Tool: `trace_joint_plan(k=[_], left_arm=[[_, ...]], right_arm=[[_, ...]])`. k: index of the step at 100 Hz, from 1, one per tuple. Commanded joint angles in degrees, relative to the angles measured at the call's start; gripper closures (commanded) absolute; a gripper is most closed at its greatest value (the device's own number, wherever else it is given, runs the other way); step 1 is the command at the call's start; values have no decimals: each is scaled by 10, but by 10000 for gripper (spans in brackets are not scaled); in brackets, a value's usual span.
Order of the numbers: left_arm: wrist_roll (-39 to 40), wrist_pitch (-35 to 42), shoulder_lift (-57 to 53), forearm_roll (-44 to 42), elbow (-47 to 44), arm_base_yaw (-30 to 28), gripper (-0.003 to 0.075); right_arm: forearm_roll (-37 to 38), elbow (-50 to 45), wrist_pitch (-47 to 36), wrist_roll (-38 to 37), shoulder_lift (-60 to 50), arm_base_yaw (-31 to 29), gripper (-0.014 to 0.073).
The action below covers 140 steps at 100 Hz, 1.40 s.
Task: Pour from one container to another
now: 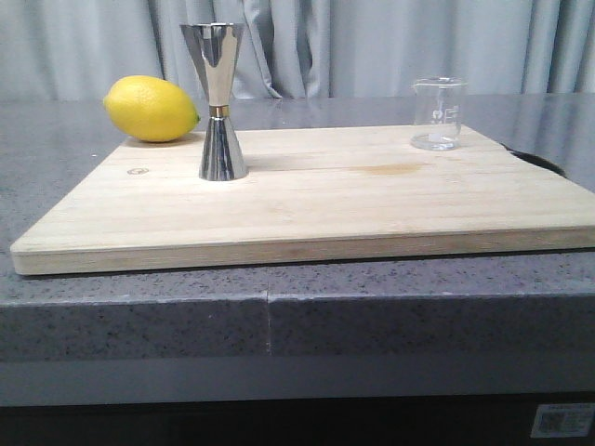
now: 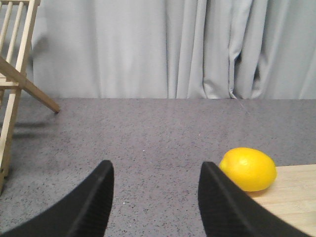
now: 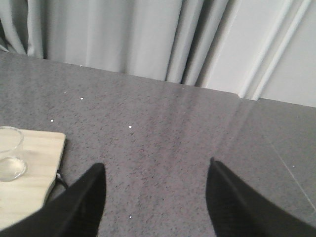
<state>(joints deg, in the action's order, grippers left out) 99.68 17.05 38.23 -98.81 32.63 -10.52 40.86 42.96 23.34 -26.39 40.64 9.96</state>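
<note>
Beaker (image 1: 437, 113) upright, far right on cutting board (image 1: 316, 200); jigger (image 1: 218, 100) upright beside lemon (image 1: 151, 109). Left gripper (image 2: 155, 197), right gripper (image 3: 155, 197): partly open, empty, above bench (image 1: 139, 321).

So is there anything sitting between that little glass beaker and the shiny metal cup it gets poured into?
Nothing visible. The glass beaker and the steel jigger stand apart on the wooden board, with only bare wood between them. The lemon lies beyond the jigger, off that path.
</note>
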Motion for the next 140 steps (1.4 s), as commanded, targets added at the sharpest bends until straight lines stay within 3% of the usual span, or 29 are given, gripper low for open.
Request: trace_joint_plan(k=[1,14,27,54,59,102,140], left_arm=[[5,10,-35,15,0,3,366],[4,14,-80,15,-34,3,387],[3,25,-116,15,-55,3,505],[0,85,-136,15,-57,3,741],[0,91,-136,15,-57,3,738],[0,94,-136,15,-57,3,738],[0,50,-136,15,-57,3,739]], right_arm=[[16,-25,-56,-6,-28,-1,242],[16,-75,-72,-7,-68,-1,253],[16,-92,-71,-7,-97,-1,278],[16,-92,-85,-7,-140,-1,617],[16,-92,-85,-7,-142,-1,667],[16,-92,-82,-7,-145,-1,666],[16,-92,-82,-7,-145,-1,665]])
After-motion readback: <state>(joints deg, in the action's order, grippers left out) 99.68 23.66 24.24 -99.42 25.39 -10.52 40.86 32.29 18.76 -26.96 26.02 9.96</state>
